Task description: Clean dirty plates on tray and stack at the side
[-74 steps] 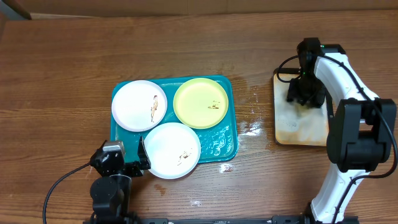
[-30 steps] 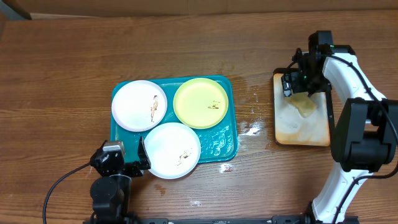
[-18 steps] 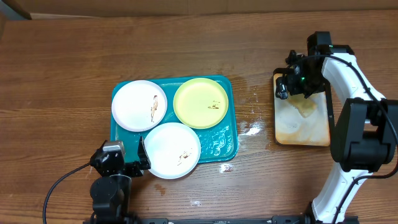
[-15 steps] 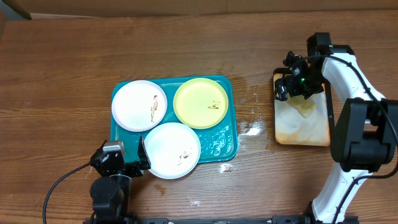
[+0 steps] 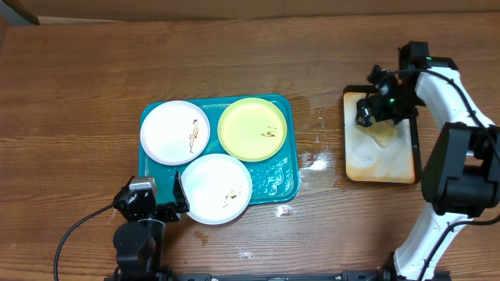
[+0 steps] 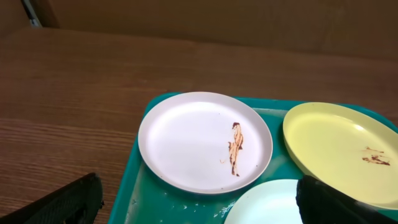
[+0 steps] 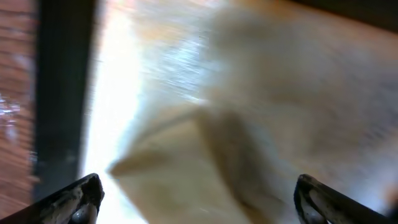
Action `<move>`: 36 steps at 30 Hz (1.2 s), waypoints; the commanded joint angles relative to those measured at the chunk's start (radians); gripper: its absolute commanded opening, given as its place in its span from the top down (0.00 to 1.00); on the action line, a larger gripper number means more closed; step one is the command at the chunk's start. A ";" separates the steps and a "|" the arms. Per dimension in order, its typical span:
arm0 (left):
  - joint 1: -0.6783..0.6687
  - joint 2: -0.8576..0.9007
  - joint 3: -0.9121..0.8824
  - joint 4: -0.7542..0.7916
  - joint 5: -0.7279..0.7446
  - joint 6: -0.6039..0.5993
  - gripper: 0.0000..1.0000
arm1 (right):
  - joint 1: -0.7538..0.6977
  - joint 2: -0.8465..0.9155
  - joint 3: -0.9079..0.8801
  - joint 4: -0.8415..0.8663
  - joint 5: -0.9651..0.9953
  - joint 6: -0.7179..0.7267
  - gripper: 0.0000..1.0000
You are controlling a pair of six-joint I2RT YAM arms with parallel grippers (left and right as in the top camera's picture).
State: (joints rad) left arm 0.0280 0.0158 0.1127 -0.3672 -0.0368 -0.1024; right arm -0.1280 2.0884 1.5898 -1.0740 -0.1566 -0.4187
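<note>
A brown wooden worktop (image 5: pixel 156 62) filled the view, with a strip of cardboard (image 5: pixel 234 8) along its far edge. On its right side lay a narrow black-rimmed tray (image 5: pixel 375 162), pale and rust-stained inside. A pale yellowish lump (image 5: pixel 384 134) sat in that tray's far half. Wet patches (image 5: pixel 315 161) glistened on the wood left of it, and a small speck (image 5: pixel 285 210) lay nearer the front.

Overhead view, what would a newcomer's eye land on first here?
The teal tray sits mid-table with three brown-smeared plates: a yellow-green plate, a white plate left of it, and a front white plate overhanging the tray's edge. At the right, the open right hand is above a pale lump on a stained narrow tray.
</note>
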 commanded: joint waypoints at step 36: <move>0.006 -0.011 -0.004 0.005 0.005 -0.006 0.00 | -0.057 -0.006 0.028 -0.061 -0.106 -0.083 0.19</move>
State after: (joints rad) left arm 0.0280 0.0158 0.1131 -0.3672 -0.0372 -0.1024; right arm -0.1791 2.0884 1.5898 -1.1378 -0.2779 -0.5064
